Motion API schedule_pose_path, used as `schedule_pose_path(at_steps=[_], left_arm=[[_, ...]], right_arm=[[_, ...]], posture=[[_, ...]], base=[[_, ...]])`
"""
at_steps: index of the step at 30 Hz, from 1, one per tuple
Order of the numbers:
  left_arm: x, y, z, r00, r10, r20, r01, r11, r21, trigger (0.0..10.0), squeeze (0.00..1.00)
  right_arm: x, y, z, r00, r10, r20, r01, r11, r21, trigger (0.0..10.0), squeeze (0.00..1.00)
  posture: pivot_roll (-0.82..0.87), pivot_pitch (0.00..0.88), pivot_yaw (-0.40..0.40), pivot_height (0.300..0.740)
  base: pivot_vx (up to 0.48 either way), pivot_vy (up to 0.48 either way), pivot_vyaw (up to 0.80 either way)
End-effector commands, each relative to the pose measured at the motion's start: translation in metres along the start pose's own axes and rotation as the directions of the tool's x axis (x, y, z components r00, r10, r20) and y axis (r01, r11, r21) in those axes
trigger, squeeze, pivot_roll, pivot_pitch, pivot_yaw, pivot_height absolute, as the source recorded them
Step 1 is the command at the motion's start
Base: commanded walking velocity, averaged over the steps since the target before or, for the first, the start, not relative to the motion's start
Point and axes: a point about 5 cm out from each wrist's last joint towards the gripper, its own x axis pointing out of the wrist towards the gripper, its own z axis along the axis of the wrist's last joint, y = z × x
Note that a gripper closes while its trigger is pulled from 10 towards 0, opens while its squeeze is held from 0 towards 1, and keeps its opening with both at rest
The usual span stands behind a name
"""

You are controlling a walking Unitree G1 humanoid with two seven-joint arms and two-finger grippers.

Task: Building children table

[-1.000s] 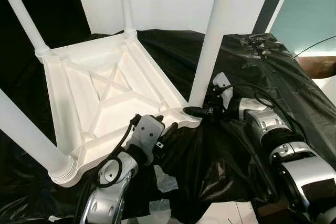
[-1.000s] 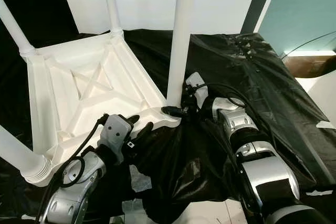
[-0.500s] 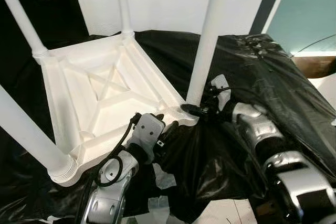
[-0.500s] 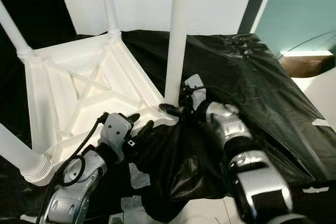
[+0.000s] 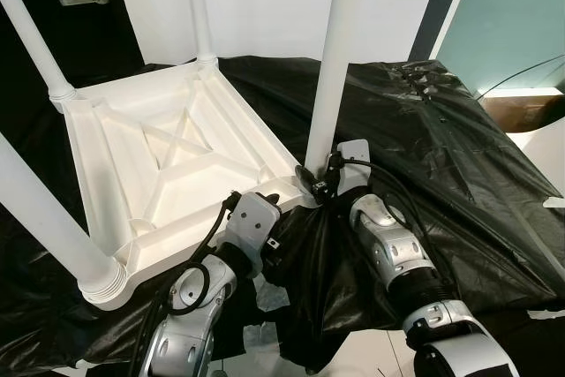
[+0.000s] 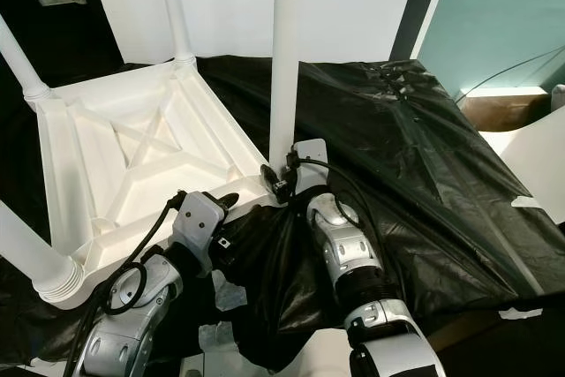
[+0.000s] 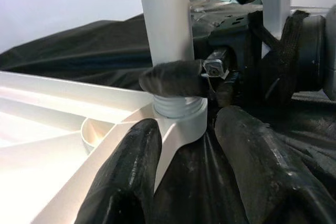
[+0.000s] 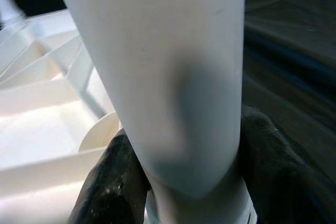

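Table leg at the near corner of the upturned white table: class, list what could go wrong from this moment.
1. The right gripper clamps the table leg just above its threaded base; turned crooked, it may cross-thread in the corner socket.
2. The left gripper straddles the tabletop corner without clamping, so the top could rotate or slide on the black plastic sheet.

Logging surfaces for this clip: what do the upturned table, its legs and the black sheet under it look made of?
Table top: likely moulded white plastic, matte, with cast ribs underneath. Leg gripped by the right gripper: same smooth white plastic, threaded at its base. Black sheet: thin glossy plastic film, wrinkled and shiny.
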Motion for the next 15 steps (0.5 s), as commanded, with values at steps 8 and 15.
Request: schedule_pose_path(at_steps=[8, 15], left_arm=[[0.0, 0.001, -0.005, 0.997, 0.067, -0.024, -0.067, 0.998, -0.004, 10.0, 0.0], [0.001, 0.002, -0.004, 0.998, 0.063, -0.024, -0.063, 0.998, 0.001, 10.0, 0.0]], right_arm=[[-0.009, 0.004, -0.018, 0.993, -0.044, -0.111, 0.047, 0.999, 0.027, 10.0, 0.0], [-0.013, -0.005, -0.001, 0.999, -0.028, -0.025, 0.029, 0.999, 0.023, 10.0, 1.0]], posture=[[0.12, 0.034, -0.068, 0.74], [0.12, 0.027, -0.063, 0.74]], base=[[0.0, 0.0, 0.0], [0.0, 0.0, 0.0]])
